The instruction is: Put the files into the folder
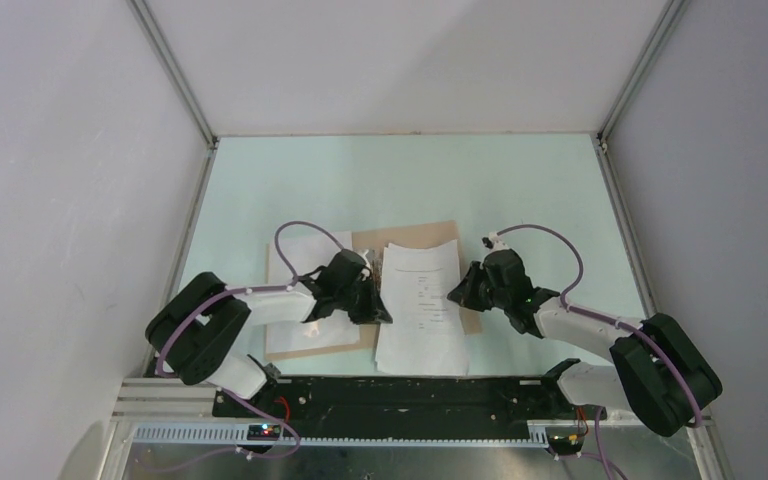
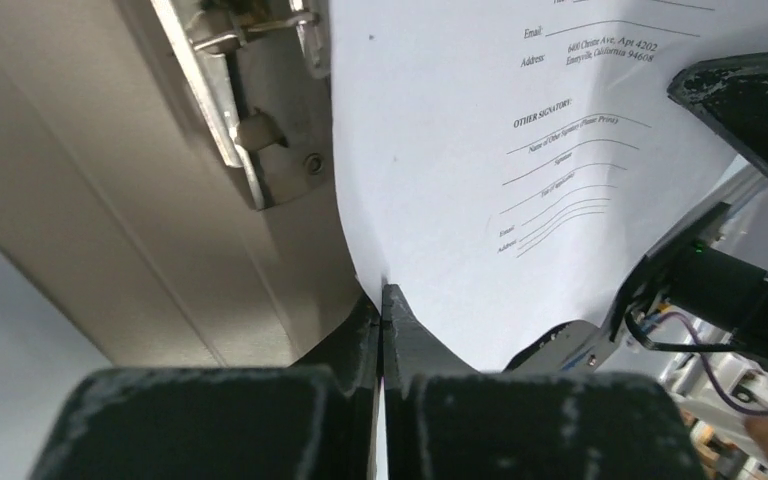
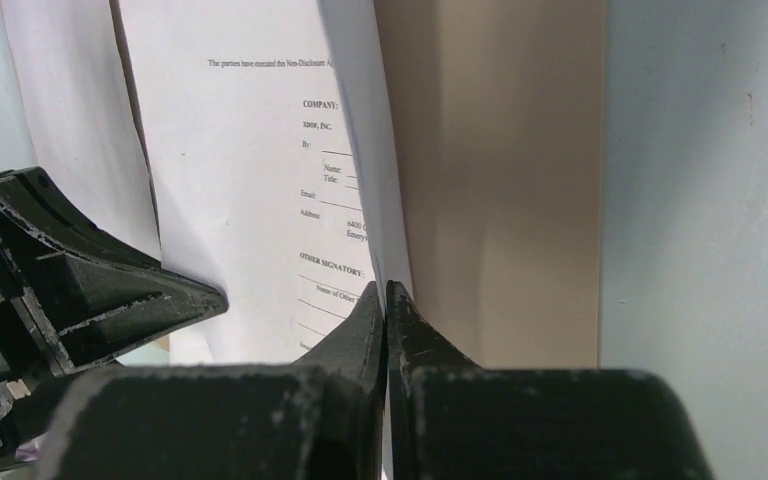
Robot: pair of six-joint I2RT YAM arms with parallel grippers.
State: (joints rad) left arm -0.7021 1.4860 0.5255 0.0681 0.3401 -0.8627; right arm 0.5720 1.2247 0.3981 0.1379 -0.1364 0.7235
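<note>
We note the left gripper and right gripper pinched shut on opposite long edges of the printed sheet, lying near-to-far, overhanging the folder nearward

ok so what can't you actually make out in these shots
Top view: text on the printed sheet is too small to read.
Top view: the left arm hides part of the left sheet and the folder.
Wrist views: how many sheets the left fingers and right fingers pinch; the edge is too thin.
Left wrist view: the metal clip is cut off by the top edge.
</note>
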